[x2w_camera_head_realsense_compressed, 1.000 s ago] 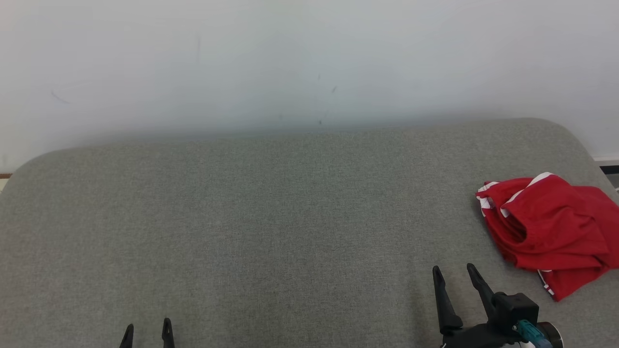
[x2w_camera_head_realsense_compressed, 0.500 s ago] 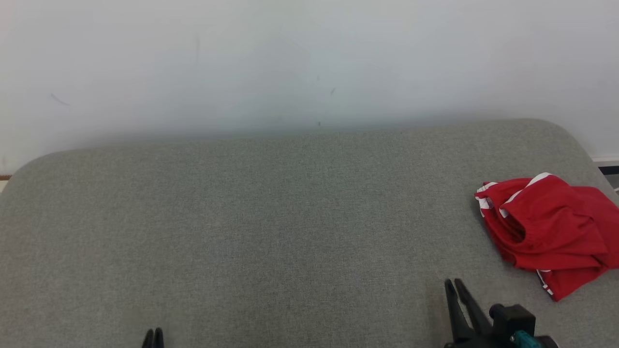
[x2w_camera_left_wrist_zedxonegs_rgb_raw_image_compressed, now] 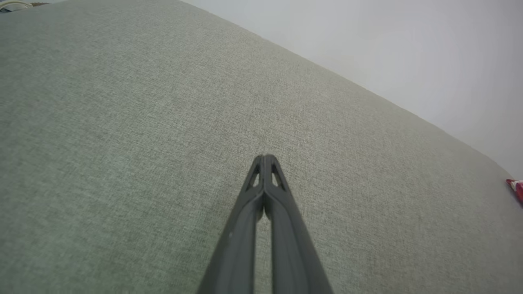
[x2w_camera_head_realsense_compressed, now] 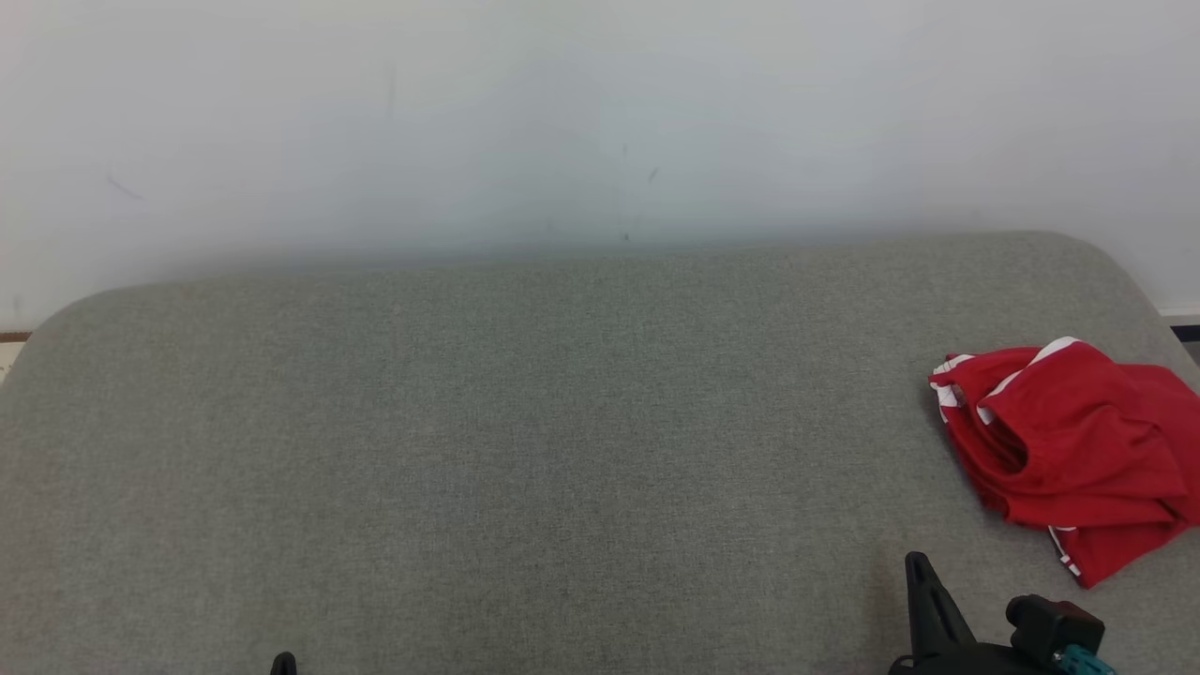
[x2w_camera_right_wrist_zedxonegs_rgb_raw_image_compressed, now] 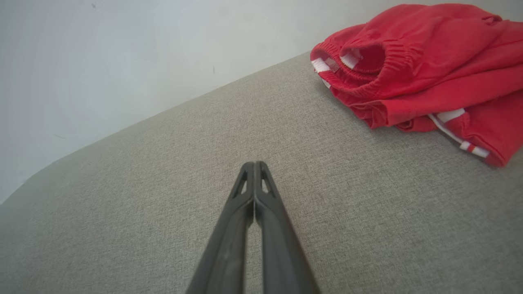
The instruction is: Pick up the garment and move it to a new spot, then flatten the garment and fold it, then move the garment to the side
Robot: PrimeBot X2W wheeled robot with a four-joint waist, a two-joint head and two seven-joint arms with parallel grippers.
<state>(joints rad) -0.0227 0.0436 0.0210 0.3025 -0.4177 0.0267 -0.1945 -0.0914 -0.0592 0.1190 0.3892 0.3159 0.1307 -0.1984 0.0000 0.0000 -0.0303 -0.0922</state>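
Red white-striped cloth garment (x2w_camera_head_realsense_compressed: 1069, 441) is bunched at grey padded surface's (x2w_camera_head_realsense_compressed: 562, 450) right edge: pickup pending or already set aside. Left tool (x2w_camera_left_wrist_zedxonegs_rgb_raw_image_compressed: 264, 157) and right tool (x2w_camera_right_wrist_zedxonegs_rgb_raw_image_compressed: 254, 164) are pressed together, empty.

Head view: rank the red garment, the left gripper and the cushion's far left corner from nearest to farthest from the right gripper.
From the right gripper:
1. The red garment, just ahead and to its right.
2. The left gripper, across the near edge, on the left.
3. The cushion's far left corner, far back on the left.
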